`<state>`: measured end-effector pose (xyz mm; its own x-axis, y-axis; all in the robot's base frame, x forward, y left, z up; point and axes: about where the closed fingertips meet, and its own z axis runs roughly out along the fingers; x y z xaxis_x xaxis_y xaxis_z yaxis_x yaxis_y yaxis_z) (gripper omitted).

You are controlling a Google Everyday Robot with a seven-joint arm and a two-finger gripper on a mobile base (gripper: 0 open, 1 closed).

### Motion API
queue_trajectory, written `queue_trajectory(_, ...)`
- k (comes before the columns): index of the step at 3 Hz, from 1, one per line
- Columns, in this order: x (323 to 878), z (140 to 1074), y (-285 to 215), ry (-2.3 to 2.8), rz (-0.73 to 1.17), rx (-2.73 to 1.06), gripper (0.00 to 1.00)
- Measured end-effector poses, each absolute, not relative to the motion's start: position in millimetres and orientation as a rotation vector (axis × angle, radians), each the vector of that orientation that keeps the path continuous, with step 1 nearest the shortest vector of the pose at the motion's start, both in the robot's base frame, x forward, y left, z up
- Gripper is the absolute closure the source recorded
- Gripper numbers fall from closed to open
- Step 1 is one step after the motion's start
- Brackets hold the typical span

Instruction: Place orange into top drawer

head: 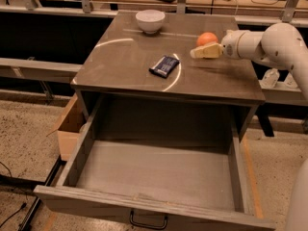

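Item under inspection: the round, bright orange fruit with matte skin (208, 37). It sits on the top of the grey-brown wooden desk (125, 71), towards the rear right part of that surface, resting on its own and upright.

The cream-coloured tool (195, 53) lies level just in front of the orange, its tip pointing to the left of the view and its upper edge overlapping the fruit's lower edge. Contact between the two cannot be confirmed. Whether the tool stands wide or narrow cannot be told from this view; it reads as a single pale wedge. It is carried by a white, rounded arm (276, 40) reaching in from the right edge.

The wide, shallow grey-brown wooden top drawer (154, 174) is pulled fully out below the desk top, towards the camera, with its flat grey floor in plain view. A small dark metal pull handle (148, 221) hangs on the front panel at the bottom of the view. The orange is well apart from the drawer, on the surface above it.

Other items noted on the desk: a small dark rectangular packet (164, 66) near the centre, left of the tool, and a white round bowl (150, 20) at the rear edge. A tan cardboard box (70, 126) stands on the floor beside the desk's left side.
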<state>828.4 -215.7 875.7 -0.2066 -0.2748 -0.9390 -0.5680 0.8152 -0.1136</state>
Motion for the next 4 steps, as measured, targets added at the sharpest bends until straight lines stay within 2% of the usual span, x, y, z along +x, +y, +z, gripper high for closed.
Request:
queue_trajectory(1, 837.9, 874.6, -209.2, 1.784, 0.322, -0.639, 0.18)
queue_trajectory(3, 840.3, 871.7, -208.3, 1.778, 0.314, -0.645, 0.65)
queue_trajectory(4, 813.0, 894.9, -210.0, 1.77, 0.334, -0.641, 0.88)
